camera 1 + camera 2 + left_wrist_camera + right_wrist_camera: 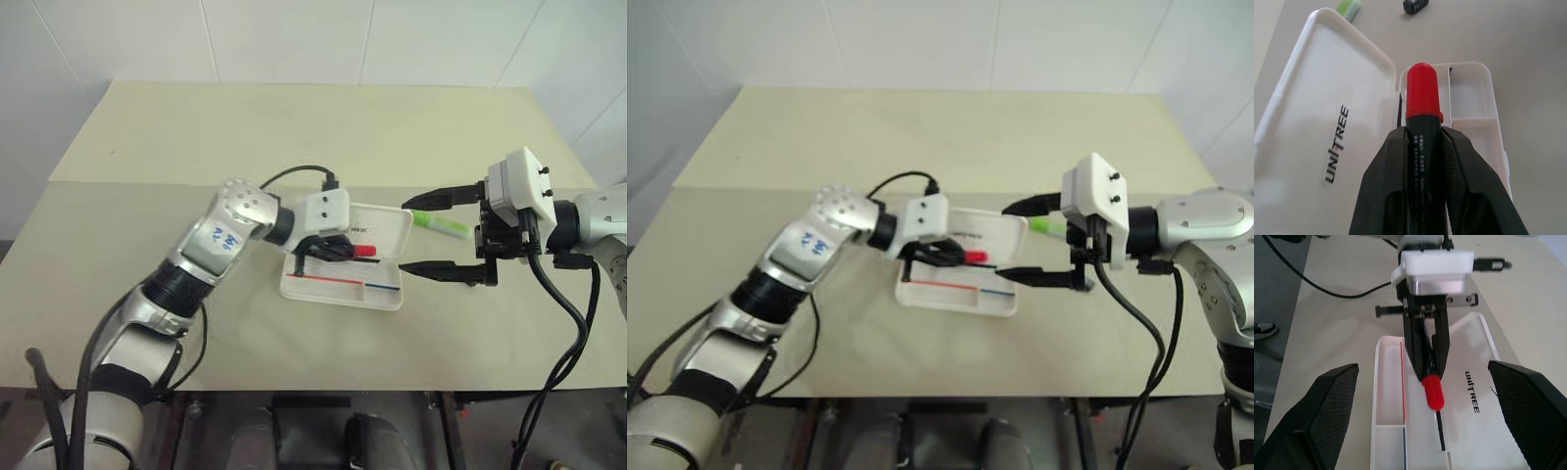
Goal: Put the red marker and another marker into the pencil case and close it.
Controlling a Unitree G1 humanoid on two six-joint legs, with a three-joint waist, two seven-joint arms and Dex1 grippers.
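Left fingers (328, 250) clamp the red marker (355, 251), cap toward the right fingers (431, 235), spread wide; the pencil case (384, 230) open

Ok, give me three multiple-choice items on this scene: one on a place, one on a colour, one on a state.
1. Where is the green marker?
A. on the table beyond the pencil case's lid
B. inside the case
C. in the right claw

2. What colour is the cap of the marker in the left claw?
A. blue
B. red
C. green

3. The pencil case is:
A. shut
B. open
C. upside down

Key: 1 A, it lies on the table past the lid's edge; 2 B, the cap is red; 3 B, lid laid back, compartments showing.
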